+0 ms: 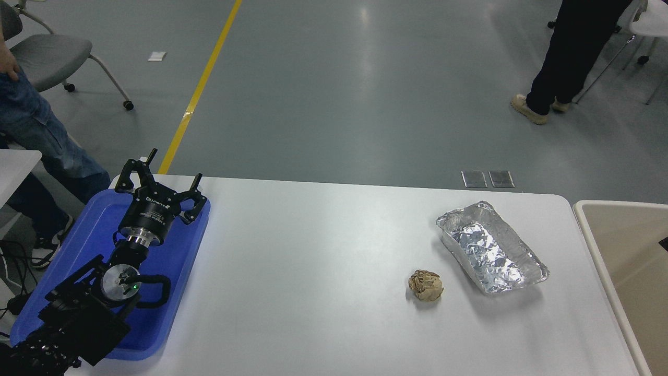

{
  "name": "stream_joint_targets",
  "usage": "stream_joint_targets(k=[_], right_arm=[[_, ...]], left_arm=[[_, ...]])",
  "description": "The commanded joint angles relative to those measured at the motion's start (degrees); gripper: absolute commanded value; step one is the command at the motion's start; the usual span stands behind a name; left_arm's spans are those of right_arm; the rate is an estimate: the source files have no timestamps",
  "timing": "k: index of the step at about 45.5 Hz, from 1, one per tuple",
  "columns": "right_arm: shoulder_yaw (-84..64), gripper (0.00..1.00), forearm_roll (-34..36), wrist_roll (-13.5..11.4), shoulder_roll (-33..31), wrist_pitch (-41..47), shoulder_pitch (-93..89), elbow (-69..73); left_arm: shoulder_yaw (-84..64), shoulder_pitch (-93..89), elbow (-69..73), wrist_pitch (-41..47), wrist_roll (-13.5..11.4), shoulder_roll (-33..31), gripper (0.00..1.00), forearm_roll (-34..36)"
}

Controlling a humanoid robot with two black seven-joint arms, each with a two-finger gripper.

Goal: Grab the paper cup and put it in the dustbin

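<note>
The paper cup is not visible anywhere in the head view. The dustbin (588, 223), a large beige bin with a pale rounded rim, stands against the table's right end and is cut off by the picture's right edge. A small dark sliver (664, 243) shows at the right edge over the bin, and I cannot tell what it is. Nothing else that could be my right gripper is in view. My left gripper (175, 165) is parked at the lower left over the blue tray (88, 224), open and empty.
A crumpled brown paper ball (426, 285) lies on the white table (313, 271), with a crinkled silver foil tray (490, 246) just right of it. A person in jeans (36, 136) stands at the far left. Another person's legs (563, 57) are at the top right.
</note>
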Motion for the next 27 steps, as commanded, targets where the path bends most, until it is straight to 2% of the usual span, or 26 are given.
stream_joint_targets(k=[1, 14, 27], right_arm=[[1.54, 1.0, -3.06, -0.11, 2.35, -0.02, 7.06, 0.45], [-1.0, 1.0, -7.1, -0.11, 5.25, 0.77, 19.62, 1.94], [-18.04, 1.0, -11.06, -0.11, 9.55, 1.82, 36.67, 8.98]], left_arm=[[0.05, 0.0, 0.0, -0.04, 0.0, 0.0, 1.0, 0.0], [-0.04, 0.0, 0.0, -0.04, 0.0, 0.0, 1.0, 0.0], [-0.04, 0.0, 0.0, -0.04, 0.0, 0.0, 1.0, 0.0]])
